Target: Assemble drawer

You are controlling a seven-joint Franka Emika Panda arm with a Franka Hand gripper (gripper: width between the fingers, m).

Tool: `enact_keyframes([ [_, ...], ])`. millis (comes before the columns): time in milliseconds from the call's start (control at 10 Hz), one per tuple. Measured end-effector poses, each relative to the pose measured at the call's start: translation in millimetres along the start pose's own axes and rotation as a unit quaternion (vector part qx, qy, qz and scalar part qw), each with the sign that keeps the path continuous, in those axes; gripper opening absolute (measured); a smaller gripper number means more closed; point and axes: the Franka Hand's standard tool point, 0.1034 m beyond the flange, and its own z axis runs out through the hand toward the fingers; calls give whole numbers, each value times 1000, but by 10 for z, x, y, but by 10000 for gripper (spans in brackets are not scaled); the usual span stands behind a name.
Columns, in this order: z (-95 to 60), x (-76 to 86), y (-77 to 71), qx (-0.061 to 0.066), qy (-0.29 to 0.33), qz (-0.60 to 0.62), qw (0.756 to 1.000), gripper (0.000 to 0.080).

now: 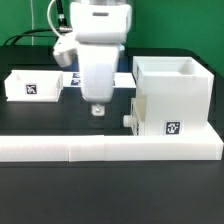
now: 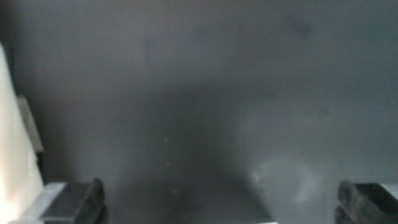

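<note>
The drawer's tall white housing (image 1: 172,92) stands at the exterior view's right, open at the top, with a tag low on its front. A small knobbed tray (image 1: 137,115) sits pushed into its lower left side. A second white tray (image 1: 35,85) with a tag lies at the exterior view's left. My gripper (image 1: 97,110) hangs over the black table between the loose tray and the housing, holding nothing. In the wrist view its fingertips (image 2: 71,202) stand wide apart over bare table, and a white edge (image 2: 15,150) shows at one side.
A long low white L-shaped bar (image 1: 110,149) runs along the front of the table and up the right side. The marker board (image 1: 95,76) lies behind my gripper. Black table surface (image 1: 60,118) spreads between the parts.
</note>
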Motion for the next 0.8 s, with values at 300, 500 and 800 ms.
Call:
enact_keyframes([
  [300,43,-124,-183,-42,14,21,999,649],
  [500,51,-110,-181,-48,15,21,999,649],
  [800,95,-89,-216,-26,12,26,999,649],
])
